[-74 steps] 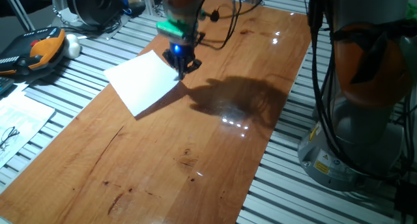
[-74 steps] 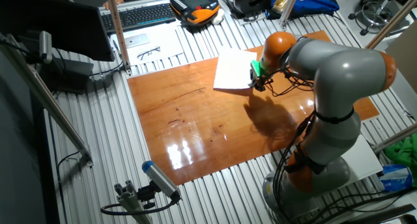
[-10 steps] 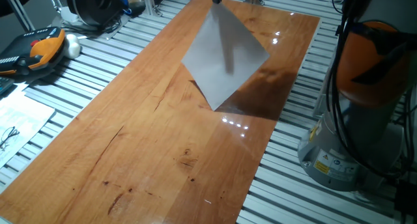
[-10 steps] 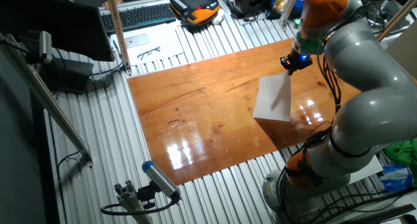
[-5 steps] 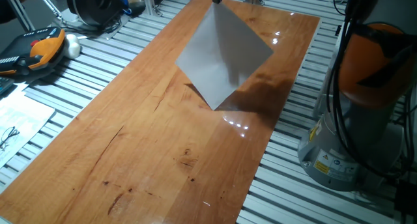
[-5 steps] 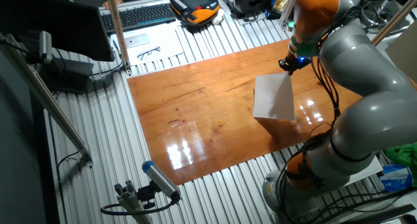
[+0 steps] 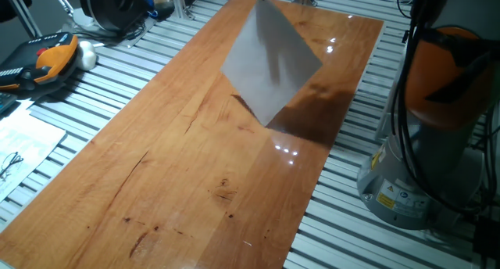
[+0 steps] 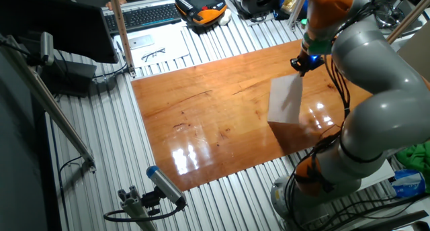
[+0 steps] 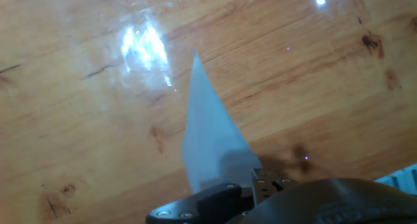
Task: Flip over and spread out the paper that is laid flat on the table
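While the paper (image 7: 271, 59) hangs by one corner from the gripper (image 8: 299, 63), pinched tight, its lowest corner dangles just above the table (image 7: 180, 167) well in from the right edge, away from the robot base (image 7: 422, 144). To do this well, I reckon the arm should lower until that bottom corner touches the wood, then drag sideways so the sheet lays over onto its other face, keeping the drag slow so nothing folds under. Release only once it lies flat. Compared with a second ago, the sheet has swung and twisted a little on its pinch; its hanging corner sits slightly further right now, and the face turned toward us looks narrower from the other side.
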{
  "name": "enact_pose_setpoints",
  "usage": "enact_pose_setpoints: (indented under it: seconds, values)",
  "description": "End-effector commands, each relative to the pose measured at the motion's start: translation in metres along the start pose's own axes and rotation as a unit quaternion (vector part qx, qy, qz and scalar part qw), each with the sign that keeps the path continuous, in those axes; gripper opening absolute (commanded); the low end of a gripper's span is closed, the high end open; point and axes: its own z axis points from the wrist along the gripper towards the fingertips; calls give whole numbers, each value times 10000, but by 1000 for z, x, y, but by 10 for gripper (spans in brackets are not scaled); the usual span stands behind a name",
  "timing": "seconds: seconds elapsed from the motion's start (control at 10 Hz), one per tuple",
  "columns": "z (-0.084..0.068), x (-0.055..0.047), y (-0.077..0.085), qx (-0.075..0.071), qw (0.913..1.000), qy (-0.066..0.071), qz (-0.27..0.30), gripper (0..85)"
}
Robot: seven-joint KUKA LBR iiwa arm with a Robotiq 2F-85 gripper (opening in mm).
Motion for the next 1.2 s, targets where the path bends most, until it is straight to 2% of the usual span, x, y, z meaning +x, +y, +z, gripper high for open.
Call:
enact_pose_setpoints:
  seconds: [0.0,0.1,0.2,0.3,0.4,0.5,0.6,0.7,0.8,1.1]
  values:
    - [0,-1,-1,-55,9999,45,82,0]
    - [-2,-2,1,-37,9995,73,289,0]
    - [-7,-3,-1,107,9990,61,430,0]
    - [-11,-3,-10,120,9980,71,622,0]
    - [-17,-2,-19,203,9971,28,736,0]
    - [-17,-2,-23,260,9943,73,1029,0]
    - [-13,-5,-22,242,9921,119,1225,0]
    - [-11,-7,-19,295,9907,100,1321,0]
    - [-9,-9,-15,261,9900,115,1378,0]
    - [14,-21,13,164,9883,118,1515,0]
